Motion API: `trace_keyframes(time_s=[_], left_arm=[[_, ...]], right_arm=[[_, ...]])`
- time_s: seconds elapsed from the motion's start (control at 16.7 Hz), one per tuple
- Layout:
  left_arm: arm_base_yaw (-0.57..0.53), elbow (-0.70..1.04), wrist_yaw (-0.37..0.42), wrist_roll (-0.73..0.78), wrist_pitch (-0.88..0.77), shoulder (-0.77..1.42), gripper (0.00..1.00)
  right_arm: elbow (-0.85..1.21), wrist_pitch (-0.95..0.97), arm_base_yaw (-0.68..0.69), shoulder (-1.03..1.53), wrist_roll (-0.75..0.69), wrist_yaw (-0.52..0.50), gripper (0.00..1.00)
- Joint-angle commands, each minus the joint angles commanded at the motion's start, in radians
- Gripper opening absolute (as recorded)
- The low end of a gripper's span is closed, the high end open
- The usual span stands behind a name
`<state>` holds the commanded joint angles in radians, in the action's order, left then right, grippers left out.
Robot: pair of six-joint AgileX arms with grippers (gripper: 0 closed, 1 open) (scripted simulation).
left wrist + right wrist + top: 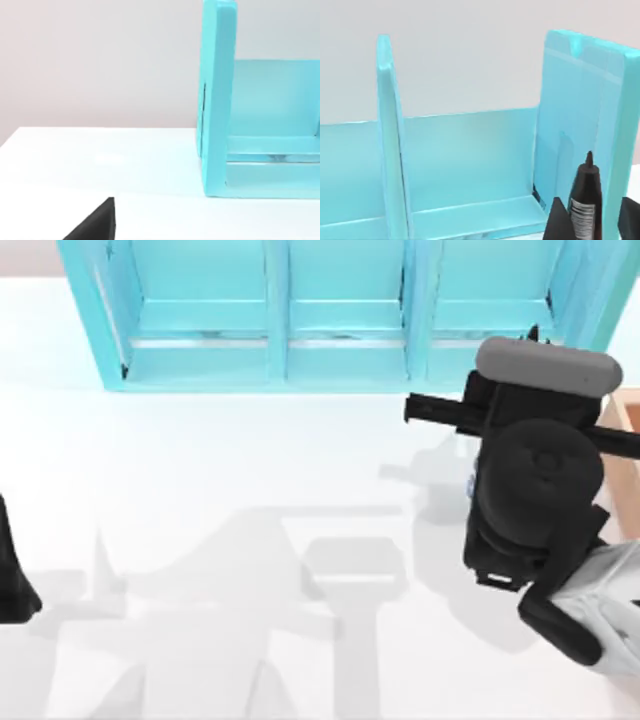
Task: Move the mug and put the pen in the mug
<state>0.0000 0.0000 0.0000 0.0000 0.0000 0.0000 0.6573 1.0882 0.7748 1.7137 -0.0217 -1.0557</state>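
**Pen in my right claw, mug hidden beneath the arm**

Top view: my right arm sits just in front of the right-hand bay of the turquoise shelf unit [270, 315], its dark wrist bulk covering the table [200, 500] below it. At the arm's shelf-side a black bar sticks out toward the middle of the shelf front; I can't say whether that is pen or hardware. A tiny blue-speckled fleck peeks out at the arm's edge, possibly the mug [469, 485], but I can't confirm it. If so, the mug lies almost straight under the right wrist, far nearer this arm than the other. My left arm [12, 570] is parked well away from the shelf, at the table's left edge.

Left wrist view: the end panel of the shelf and bare white table, plus a dark corner of my own left gripper [97, 222]. I cannot tell how its fingers stand.

Right wrist view: the right gripper [592, 220] is partly open around the pen [585, 197], black fingers on either side of the printed grey barrel. The pen stands close to upright, tapered black end toward the shelf's right-hand wall just behind it.

My judgement: the coming move is opening the fingers wide to let go of the pen, the arm staying where it is, though I can't see the mug's mouth yet.
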Motion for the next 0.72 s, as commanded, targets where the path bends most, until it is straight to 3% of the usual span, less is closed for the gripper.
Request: trace_keyframes(time_s=[0.42, 0.72], left_arm=[[0.000, 0.000, 0.000, 0.000, 0.000, 0.000, 1.00], [0.000, 0.000, 0.000, 0.000, 0.000, 0.000, 1.00]], right_arm=[[0.000, 0.000, 0.000, 0.000, 0.000, 0.000, 0.98], [0.000, 0.000, 0.000, 0.000, 0.000, 0.000, 1.00]])
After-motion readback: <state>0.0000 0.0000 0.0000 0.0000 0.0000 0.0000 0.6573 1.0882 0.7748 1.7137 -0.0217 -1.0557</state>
